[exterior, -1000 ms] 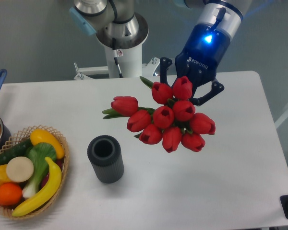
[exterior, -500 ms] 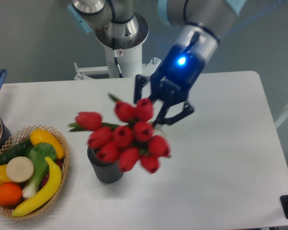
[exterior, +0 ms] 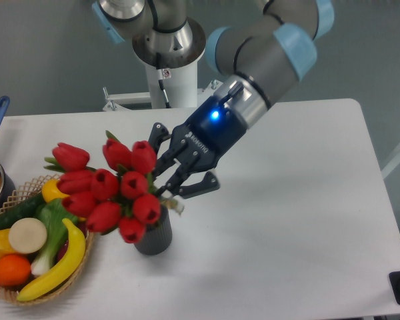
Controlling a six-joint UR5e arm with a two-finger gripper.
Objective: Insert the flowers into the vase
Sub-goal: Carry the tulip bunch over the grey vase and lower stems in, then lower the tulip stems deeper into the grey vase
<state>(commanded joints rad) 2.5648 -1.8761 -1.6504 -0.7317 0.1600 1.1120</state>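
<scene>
You are looking at the bunch of glossy red tulip heads with green leaves (exterior: pixel 110 190) tilting far to the left, its stem end gripped in the black two-finger end effector (exterior: pixel 175 179), which is closing narrowly on the stems just above the small dark grey ribbed cylinder vase (exterior: pixel 155 236) on the white table (exterior: pixel 300 220). Because the heads are hanging out past the vase toward the woven basket of fruit and vegetables (exterior: pixel 37 243), you are risking stems missing the mouth, or the light vase tipping if pushed sideways. The flowers are covering the vase's mouth, so you cannot tell whether any stem tips are inside.
</scene>
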